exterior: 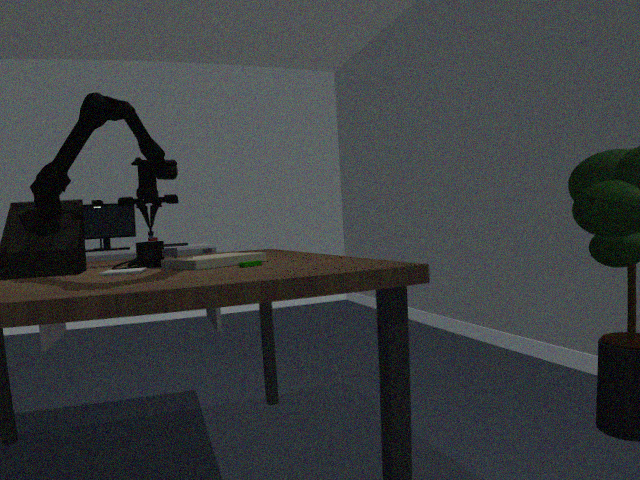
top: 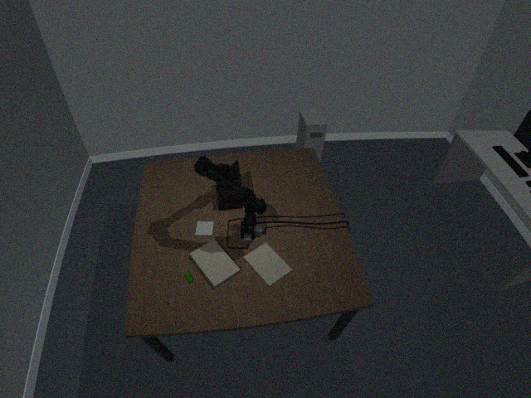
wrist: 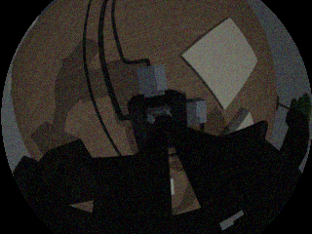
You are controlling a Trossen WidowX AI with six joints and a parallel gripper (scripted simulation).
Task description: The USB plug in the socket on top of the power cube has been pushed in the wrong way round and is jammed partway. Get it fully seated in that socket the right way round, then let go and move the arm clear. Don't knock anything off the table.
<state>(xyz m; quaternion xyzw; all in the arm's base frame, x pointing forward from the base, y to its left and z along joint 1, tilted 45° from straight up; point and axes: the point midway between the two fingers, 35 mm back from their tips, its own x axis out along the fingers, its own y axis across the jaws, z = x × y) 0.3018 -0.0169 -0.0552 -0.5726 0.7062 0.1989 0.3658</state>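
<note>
The power cube [exterior: 149, 255] [wrist: 179, 103] is a small dark block standing on the table. My gripper [exterior: 150, 231] [wrist: 166, 127] points straight down over its top and is shut on the USB plug. The plug [exterior: 150, 235] [wrist: 160, 113] shows as a small greyish piece between the fingertips and the cube's top. A small red patch [exterior: 152, 239] shows at the cube's top, right below the tips. The fingers and the dark hide the socket's mouth; I cannot tell how deep the plug sits or which way round it is. In the top view the arm covers most of the cube.
Grey adapters [top: 259, 230] [wrist: 151, 79] [wrist: 196, 111] stick out from the cube's sides. Black cables [top: 305, 222] [wrist: 101, 49] run across the table. Two pale flat slabs [top: 215, 264] [top: 268, 264], a white square [top: 204, 228] and a green block [top: 189, 277] [exterior: 250, 264] lie around it.
</note>
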